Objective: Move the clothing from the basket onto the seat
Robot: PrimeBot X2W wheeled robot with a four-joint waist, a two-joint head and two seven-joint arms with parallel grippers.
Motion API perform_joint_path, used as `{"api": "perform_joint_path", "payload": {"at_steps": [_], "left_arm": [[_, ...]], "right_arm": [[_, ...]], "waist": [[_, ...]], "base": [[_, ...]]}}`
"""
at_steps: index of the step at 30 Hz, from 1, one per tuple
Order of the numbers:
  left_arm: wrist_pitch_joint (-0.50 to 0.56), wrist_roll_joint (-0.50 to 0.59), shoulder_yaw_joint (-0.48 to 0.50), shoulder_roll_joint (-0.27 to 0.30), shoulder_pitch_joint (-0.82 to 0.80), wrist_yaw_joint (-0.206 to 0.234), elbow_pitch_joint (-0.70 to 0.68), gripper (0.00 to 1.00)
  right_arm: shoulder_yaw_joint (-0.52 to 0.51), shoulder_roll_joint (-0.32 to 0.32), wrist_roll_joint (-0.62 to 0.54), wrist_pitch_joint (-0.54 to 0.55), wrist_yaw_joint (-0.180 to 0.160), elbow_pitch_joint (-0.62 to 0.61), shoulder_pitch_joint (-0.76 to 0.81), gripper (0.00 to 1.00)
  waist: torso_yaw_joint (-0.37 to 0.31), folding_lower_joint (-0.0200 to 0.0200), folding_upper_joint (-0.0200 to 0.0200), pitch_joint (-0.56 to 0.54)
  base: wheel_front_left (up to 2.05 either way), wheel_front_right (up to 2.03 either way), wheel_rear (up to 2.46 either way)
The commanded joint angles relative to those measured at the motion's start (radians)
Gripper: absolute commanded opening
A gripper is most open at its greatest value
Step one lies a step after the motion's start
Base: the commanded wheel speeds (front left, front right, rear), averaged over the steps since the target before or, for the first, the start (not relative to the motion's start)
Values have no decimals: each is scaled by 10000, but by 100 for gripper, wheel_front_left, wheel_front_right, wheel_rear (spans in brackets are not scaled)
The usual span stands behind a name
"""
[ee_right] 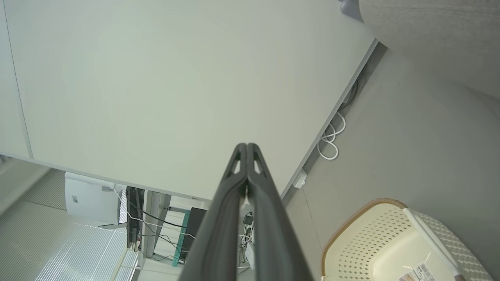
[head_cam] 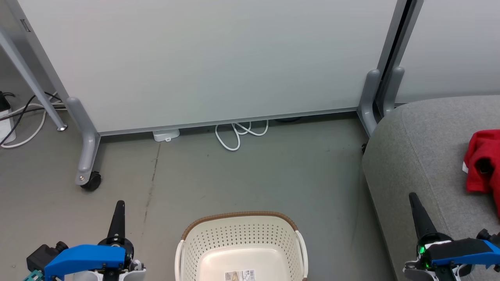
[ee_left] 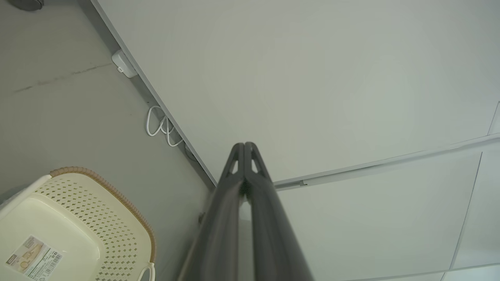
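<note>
The red clothing [head_cam: 483, 164] sits bunched up on the grey seat [head_cam: 422, 156] over at the right, well apart from the basket [head_cam: 242, 238]. The basket stands on the floor [head_cam: 254, 171] between the two arms, with a label sticker [head_cam: 240, 275] on its bare bottom. The left gripper [head_cam: 119, 206] and right gripper [head_cam: 414, 201] both have their fingers pinched flat together, holding nothing and pointing toward the white partition [head_cam: 218, 58].

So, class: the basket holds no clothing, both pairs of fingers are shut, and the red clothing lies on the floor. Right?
No: the head view shows the clothing on the seat, not the floor. The basket holds no clothing, and the left fingers and right fingers are shut.
</note>
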Motion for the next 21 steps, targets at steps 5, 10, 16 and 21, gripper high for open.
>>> {"api": "perform_joint_path", "payload": {"at_steps": [5, 10, 16, 21], "left_arm": [[166, -538, 140, -6, -275, -14, -198, 0], [272, -934, 236, -18, -301, -15, -266, 0], [405, -1391, 324, -31, -342, -16, -354, 0], [509, -1741, 395, -40, -372, -17, -417, 0]], "right_arm": [[-34, -87, 612, 111, 6, -33, -243, 0], [-43, -92, 1036, 181, 5, -22, -295, 0], [-50, -96, 1532, 263, 7, -9, -337, 0], [-56, -98, 1936, 320, 7, 3, -404, 0]], "waist": [[-49, -1, -1, 17], [-96, -1, -1, 32], [-151, -1, -1, 50], [-198, -1, -1, 66]], "base": [[0, 0, 0], [0, 0, 0], [0, 0, 0], [0, 0, 0]]}}
